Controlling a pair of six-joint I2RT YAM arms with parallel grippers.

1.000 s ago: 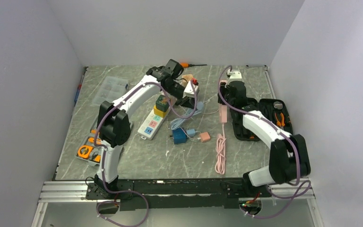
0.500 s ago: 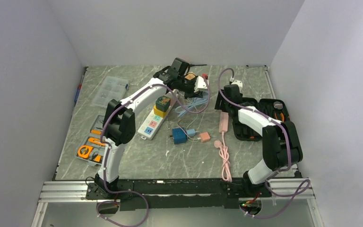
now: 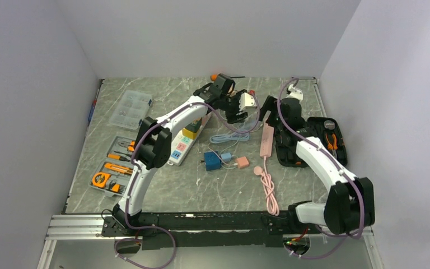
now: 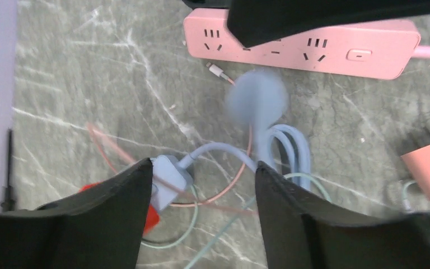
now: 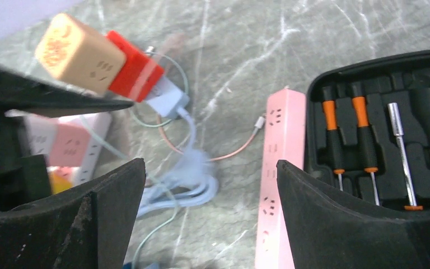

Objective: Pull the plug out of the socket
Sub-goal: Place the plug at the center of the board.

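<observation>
The pink power strip socket (image 3: 266, 140) lies flat on the table, also visible in the left wrist view (image 4: 313, 50) and the right wrist view (image 5: 280, 168), with nothing plugged into it. A round blue plug (image 4: 256, 98) shows as a blur just beside it, above its blue cable coil (image 3: 229, 136). My left gripper (image 4: 202, 165) hangs open over the cables, with nothing between its fingers. In the top view it (image 3: 239, 109) is left of the strip's far end. My right gripper (image 5: 210, 163) is open and empty above the coil and strip.
A tan cube adapter (image 5: 81, 53) with a red block (image 5: 134, 73) and a pale blue adapter (image 4: 168, 179) sit by the left fingers. A white power strip (image 3: 180, 147) lies to the left. An open black tool case (image 3: 313, 140) is on the right, and a blue charger (image 3: 211, 161) in the middle.
Both grippers have opened. The left arm swung right toward the right gripper. The pink strip now lies flat further right, and the blue plug is loose and blurred.
</observation>
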